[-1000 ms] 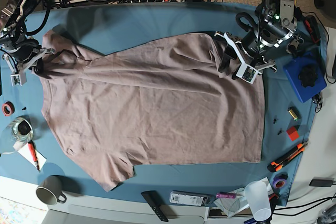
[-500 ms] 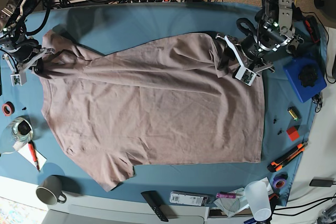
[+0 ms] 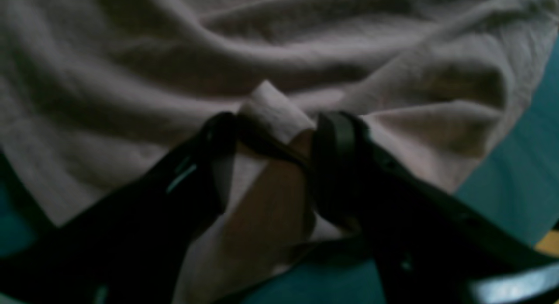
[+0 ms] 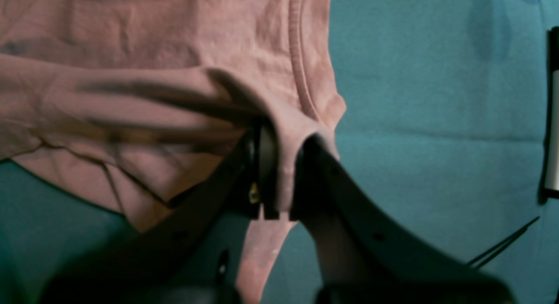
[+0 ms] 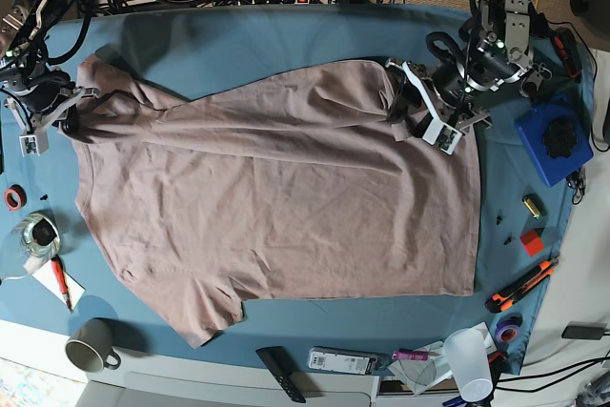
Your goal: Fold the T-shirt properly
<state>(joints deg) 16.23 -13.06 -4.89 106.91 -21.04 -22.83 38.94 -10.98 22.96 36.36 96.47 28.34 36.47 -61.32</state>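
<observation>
Your table (image 5: 286,35), draped in a teal cloth (image 5: 238,45), carries the T-shirt (image 5: 276,207) spread nearly flat across its middle, with one long raised ridge running along the far edge between the two arms. You can see clutter ringing the cloth: a blue box (image 5: 553,145), a grey mug (image 5: 91,345), a clear cup (image 5: 469,357), a black remote (image 5: 281,374) and an orange cutter (image 5: 522,285). Your right gripper (image 4: 279,173) is pinched tight on a fold of the T-shirt near its ribbed hem, on the base view's left. Your left gripper (image 3: 270,138) stands fairly wide at the opposite far corner, a fold of fabric lying between its fingers (image 3: 336,155); whether it truly grips, you cannot tell
</observation>
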